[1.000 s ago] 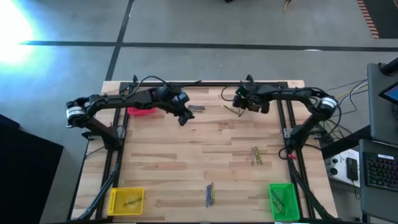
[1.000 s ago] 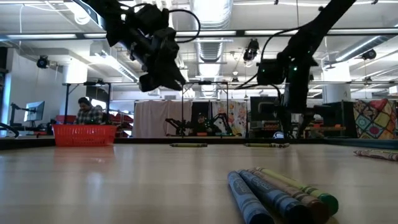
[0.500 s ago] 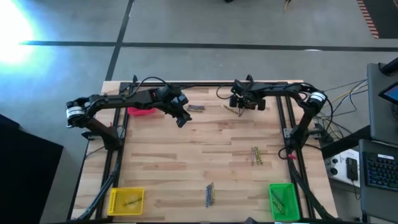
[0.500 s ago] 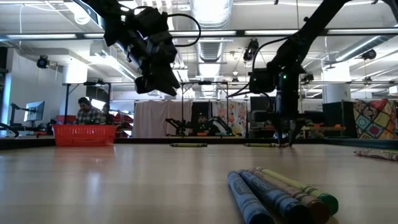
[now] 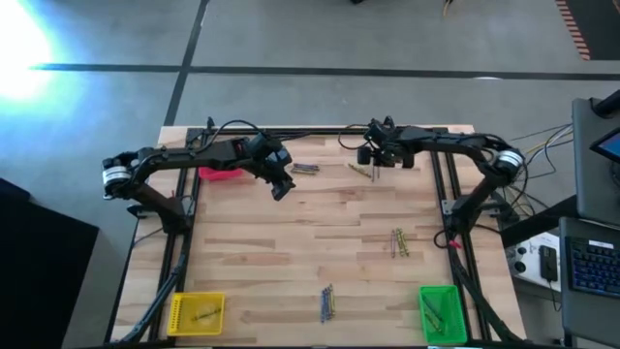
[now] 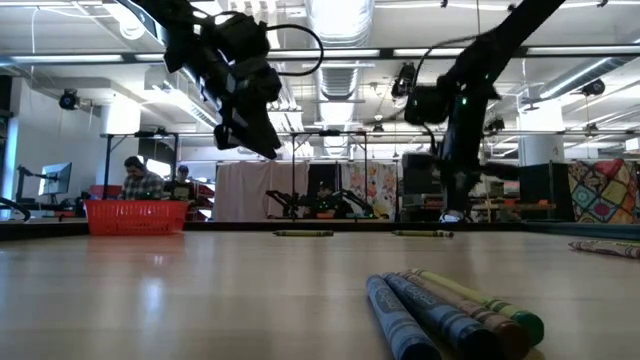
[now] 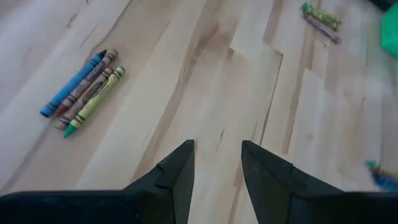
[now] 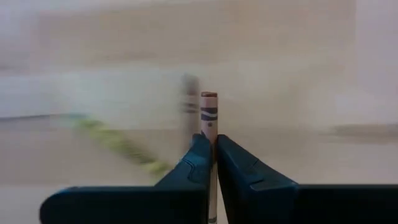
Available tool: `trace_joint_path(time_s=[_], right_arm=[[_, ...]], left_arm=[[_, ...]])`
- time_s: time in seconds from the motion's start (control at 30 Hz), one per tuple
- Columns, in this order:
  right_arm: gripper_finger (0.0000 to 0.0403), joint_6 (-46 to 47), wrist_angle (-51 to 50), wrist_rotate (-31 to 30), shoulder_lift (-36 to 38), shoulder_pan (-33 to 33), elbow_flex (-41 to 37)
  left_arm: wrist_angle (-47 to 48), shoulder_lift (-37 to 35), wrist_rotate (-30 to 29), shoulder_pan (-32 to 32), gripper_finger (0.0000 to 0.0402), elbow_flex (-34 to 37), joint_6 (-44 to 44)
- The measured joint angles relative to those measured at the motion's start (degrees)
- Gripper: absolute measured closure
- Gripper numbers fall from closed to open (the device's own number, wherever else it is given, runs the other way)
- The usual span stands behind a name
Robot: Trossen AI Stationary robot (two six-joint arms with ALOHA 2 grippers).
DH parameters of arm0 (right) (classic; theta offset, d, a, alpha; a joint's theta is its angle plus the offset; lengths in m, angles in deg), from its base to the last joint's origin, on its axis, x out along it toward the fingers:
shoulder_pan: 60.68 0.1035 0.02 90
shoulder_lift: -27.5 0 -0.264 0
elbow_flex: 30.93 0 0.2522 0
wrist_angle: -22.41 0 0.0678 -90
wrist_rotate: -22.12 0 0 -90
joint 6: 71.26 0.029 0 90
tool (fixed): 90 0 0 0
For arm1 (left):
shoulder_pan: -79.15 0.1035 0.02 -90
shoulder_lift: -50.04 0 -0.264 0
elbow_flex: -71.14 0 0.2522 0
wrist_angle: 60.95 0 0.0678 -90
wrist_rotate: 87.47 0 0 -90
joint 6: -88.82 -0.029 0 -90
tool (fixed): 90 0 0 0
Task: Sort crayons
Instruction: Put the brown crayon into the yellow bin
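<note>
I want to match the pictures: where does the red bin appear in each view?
High view: the red bin is at the table's far left, partly under the left arm.
Low view: it stands at the left, on the table's far edge.
Left wrist view: not in it.
Right wrist view: not in it.
Shared landmark: the left gripper, hanging near the bin in both.

1. A brown crayon [image 8: 208, 118] lies pinched about level between my right fingers [image 8: 198, 163].
2. A blue, a brown and a green crayon [image 7: 81, 93] lie side by side, touching, flat on the table.
3. Another small cluster of crayons [image 5: 399, 242] lies near the table's right edge.
4. A grey-blue cluster of crayons [image 5: 305, 168] lies near the far edge.
</note>
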Motion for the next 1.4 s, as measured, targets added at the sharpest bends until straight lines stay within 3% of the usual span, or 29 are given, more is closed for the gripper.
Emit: trace_joint_path(time_s=[0.13,0.5,0.67,1.0,1.4], right_arm=[[0.0393,-5.5,3.8,-0.1,5.2,3.3,-0.1],[0.0394,-10.6,28.0,-0.4,12.1,13.0,0.0],[0.0394,-10.2,32.0,-0.4,11.1,14.8,0.0],[0.0394,-8.2,32.0,-2.0,9.6,16.3,0.0],[0.0394,-11.2,35.7,0.2,9.3,17.1,0.0]], left_arm=[[-0.7,-3.0,0.5,0.8,0.0286,-0.1,-6.0],[-11.6,-2.3,18.1,10.3,0.0286,0.0,-8.6],[-15.5,-0.9,19.8,10.8,0.0263,0.0,-9.3],[-15.1,0.5,19.8,10.7,0.0144,0.0,-9.0],[-26.2,0.5,22.5,10.6,0.0148,1.0,-3.0]])
